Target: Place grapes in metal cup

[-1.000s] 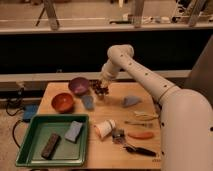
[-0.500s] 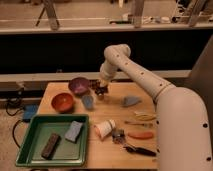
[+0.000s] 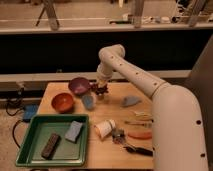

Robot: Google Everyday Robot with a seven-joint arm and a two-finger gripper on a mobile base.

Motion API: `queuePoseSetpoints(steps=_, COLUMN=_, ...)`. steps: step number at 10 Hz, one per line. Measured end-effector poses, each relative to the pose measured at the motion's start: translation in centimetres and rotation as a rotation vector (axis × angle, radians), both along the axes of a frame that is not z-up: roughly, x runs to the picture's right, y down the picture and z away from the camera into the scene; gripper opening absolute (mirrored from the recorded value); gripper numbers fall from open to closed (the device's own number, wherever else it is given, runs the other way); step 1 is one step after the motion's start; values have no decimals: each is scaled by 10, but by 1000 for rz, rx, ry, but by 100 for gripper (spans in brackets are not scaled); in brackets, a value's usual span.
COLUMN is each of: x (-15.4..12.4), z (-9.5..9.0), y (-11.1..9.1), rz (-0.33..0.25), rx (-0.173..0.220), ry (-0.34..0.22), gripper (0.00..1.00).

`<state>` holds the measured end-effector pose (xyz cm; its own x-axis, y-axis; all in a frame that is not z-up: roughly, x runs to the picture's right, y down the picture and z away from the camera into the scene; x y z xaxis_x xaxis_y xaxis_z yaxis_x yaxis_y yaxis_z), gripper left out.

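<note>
The grapes (image 3: 102,90), a dark reddish-brown cluster, hang at the tip of my gripper (image 3: 100,88) at the back middle of the wooden table (image 3: 115,112). The gripper is shut on them and holds them well above the table. The white arm reaches down to them from the upper right. The metal cup (image 3: 88,102), small and blue-grey, stands on the table just left of and in front of the grapes, a short way from the gripper.
A purple bowl (image 3: 78,85) stands left of the gripper and an orange bowl (image 3: 62,102) further left. A green tray (image 3: 30,150) at front left holds a blue sponge and a dark block. A white cup (image 3: 104,128) lies on its side. An orange carrot-like piece (image 3: 139,135) and utensils lie at the right.
The arm's elbow has swung slightly left. The gripper and grapes have stayed almost in place next to the purple bowl.
</note>
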<state>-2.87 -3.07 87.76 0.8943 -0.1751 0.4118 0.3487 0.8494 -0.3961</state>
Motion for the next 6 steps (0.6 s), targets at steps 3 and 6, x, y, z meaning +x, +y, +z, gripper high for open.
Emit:
queuePoseSetpoints(steps=3, x=-6, z=4, y=0, rz=-7, rx=-8, ry=5, gripper=2)
queuePoseSetpoints(steps=6, x=-9, z=8, y=0, rz=-5, rx=-11, ry=17, gripper=31)
